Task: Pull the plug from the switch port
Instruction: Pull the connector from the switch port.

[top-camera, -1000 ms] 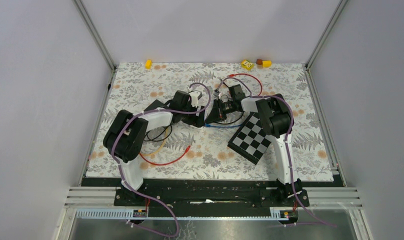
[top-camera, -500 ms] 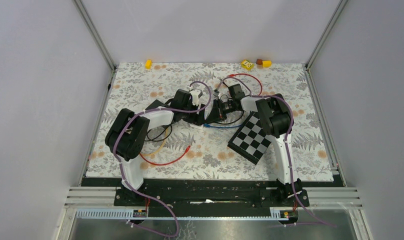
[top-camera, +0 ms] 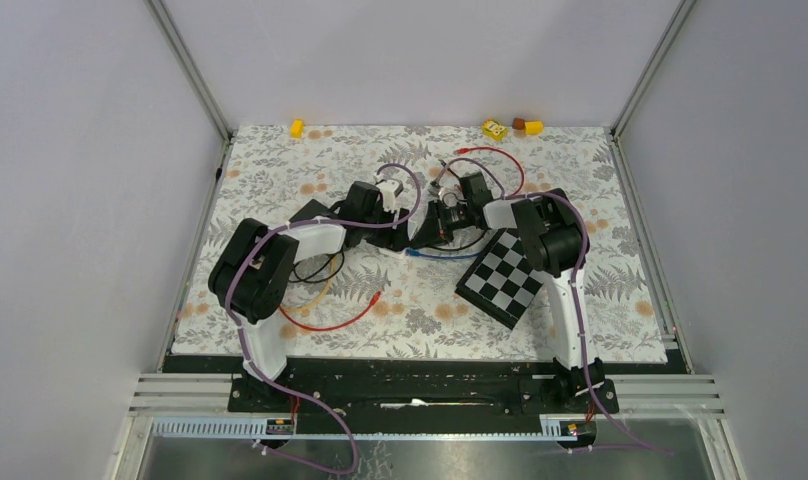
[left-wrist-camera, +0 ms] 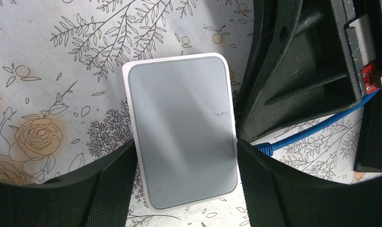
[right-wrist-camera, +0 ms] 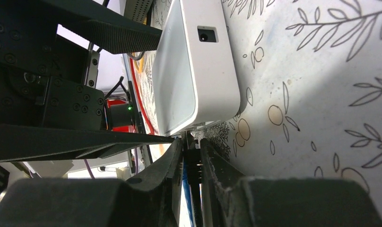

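Observation:
The white switch (left-wrist-camera: 182, 127) lies flat on the floral mat. My left gripper (left-wrist-camera: 185, 156) is over it, its pads pressed against the two long sides. A blue cable (left-wrist-camera: 316, 125) runs in from the right, and its ribbed boot ends beside the switch behind my right-hand finger (left-wrist-camera: 260, 189). In the right wrist view the switch (right-wrist-camera: 198, 80) shows edge-on. My right gripper (right-wrist-camera: 191, 142) is shut on the dark plug (right-wrist-camera: 193, 158) at the switch's lower corner. Whether the plug sits in the port is hidden. From above, both grippers (top-camera: 408, 222) (top-camera: 438, 218) meet mid-mat and cover the switch.
A checkerboard plate (top-camera: 500, 275) lies right of the grippers. Loose red cable (top-camera: 330, 320) and black cable (top-camera: 315, 270) curl at the front left, and another red cable (top-camera: 495, 155) loops behind. Small yellow pieces (top-camera: 297, 128) (top-camera: 494, 129) sit along the back edge.
My left gripper's fingers have drawn in around the switch. Both arms have shifted only slightly, and the right gripper has kept its grip.

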Robot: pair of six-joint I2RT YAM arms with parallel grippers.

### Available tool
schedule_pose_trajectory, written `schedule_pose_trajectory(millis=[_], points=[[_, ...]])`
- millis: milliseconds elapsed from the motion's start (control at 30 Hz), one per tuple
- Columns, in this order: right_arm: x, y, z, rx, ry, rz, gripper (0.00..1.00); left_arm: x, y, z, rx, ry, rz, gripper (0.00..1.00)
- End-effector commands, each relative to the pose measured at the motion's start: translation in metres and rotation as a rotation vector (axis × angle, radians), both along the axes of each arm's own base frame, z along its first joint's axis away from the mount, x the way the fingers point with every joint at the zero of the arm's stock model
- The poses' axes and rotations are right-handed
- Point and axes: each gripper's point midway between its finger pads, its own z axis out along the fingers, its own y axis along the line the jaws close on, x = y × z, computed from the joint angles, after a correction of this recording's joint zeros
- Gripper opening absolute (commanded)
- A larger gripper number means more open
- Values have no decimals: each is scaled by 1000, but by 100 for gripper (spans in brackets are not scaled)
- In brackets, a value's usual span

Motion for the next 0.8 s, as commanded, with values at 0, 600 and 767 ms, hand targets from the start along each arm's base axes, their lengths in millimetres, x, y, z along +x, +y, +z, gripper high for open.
schedule_pose_trajectory(millis=[0,600,767], points=[[-18,31,23,55,-50,47,0,-27,4,-24,6,116,6,56],[-13,25,18,-39,-106,98,3,-33,2,-24,-7,127,-22,42],[-14,30,27,8,-108,62,3,-32,1,-24,-10,129,-18,37]])
